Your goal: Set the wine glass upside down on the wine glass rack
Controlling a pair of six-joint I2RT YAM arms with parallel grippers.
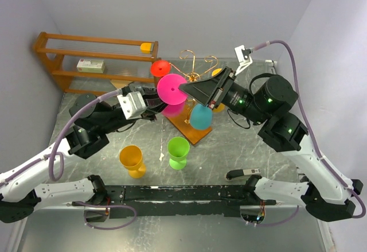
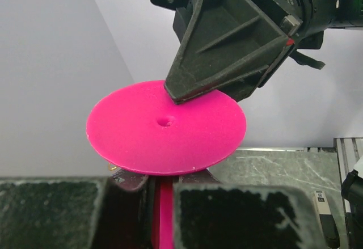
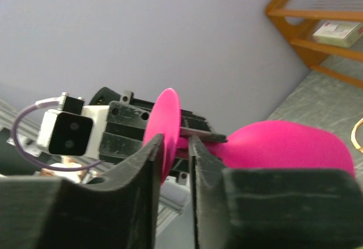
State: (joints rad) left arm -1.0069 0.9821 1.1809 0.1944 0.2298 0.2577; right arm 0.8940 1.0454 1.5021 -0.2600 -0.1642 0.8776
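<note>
The glass (image 1: 172, 88) hangs just left of the rack (image 1: 198, 62), foot up, bowl down, stem near upright. The left gripper (image 1: 162, 101) clamps its stem. The right gripper (image 1: 186, 86) straddles the foot rim, jaws narrow; whether it grips I cannot tell. Below is a grey marbled table (image 1: 229, 148), with pale walls (image 1: 172, 5) behind the rack.

Nothing can be read. The white box (image 1: 90, 65) on the shelf (image 1: 92, 40) carries print too small to make out. A small sticker (image 2: 321, 199), low and right in the left wrist view, shows only blurred dark marks.

Black-and-white arms (image 1: 28, 174), lilac cables (image 1: 55, 166)
</note>
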